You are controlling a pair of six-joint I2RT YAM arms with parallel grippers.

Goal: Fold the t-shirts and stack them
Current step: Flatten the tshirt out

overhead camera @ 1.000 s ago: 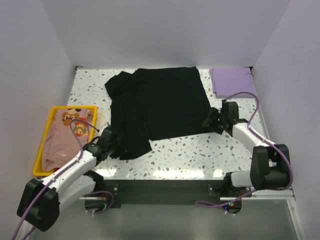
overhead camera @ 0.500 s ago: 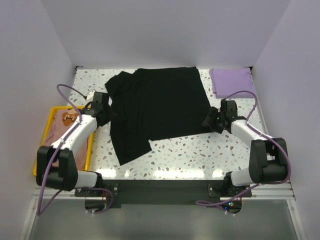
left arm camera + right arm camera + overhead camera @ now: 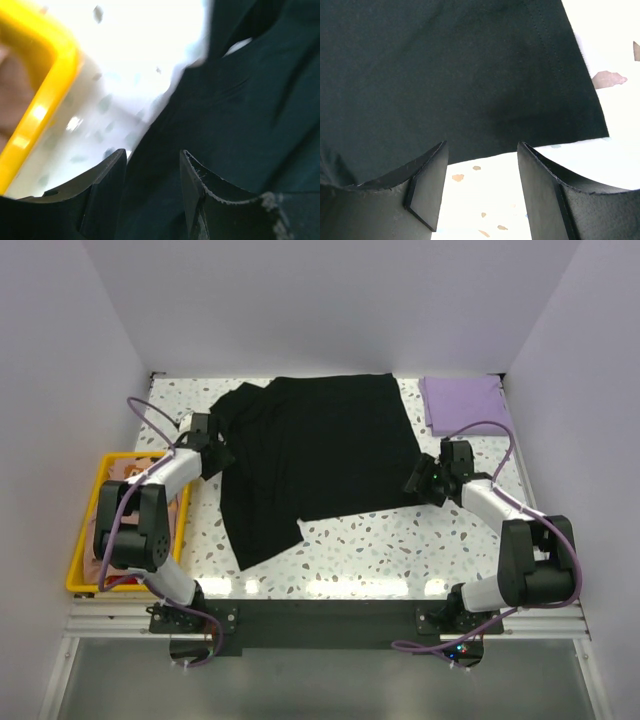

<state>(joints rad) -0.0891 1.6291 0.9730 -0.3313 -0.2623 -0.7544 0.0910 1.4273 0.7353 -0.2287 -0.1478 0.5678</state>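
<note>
The large black t-shirt (image 3: 315, 445) lies spread across the middle of the table. My left gripper (image 3: 217, 454) is at its left edge by the sleeve, open, with black cloth (image 3: 240, 100) under and between the fingers (image 3: 152, 156). My right gripper (image 3: 416, 483) hovers open over the shirt's near right corner (image 3: 470, 75), bare table between its fingers (image 3: 482, 150). The lavender t-shirt (image 3: 462, 402) lies folded at the back right. The peach t-shirt (image 3: 127, 473) sits in the tray, mostly hidden by my left arm.
The yellow tray (image 3: 72, 575) stands at the table's left edge, its rim (image 3: 45, 100) close to my left gripper. White walls enclose the table on the left, back and right. Purple cables loop over both arms.
My left gripper left the shirt's near left corner, swung back to the left sleeve area and opened. That corner now lies flat. The right arm has not moved.
</note>
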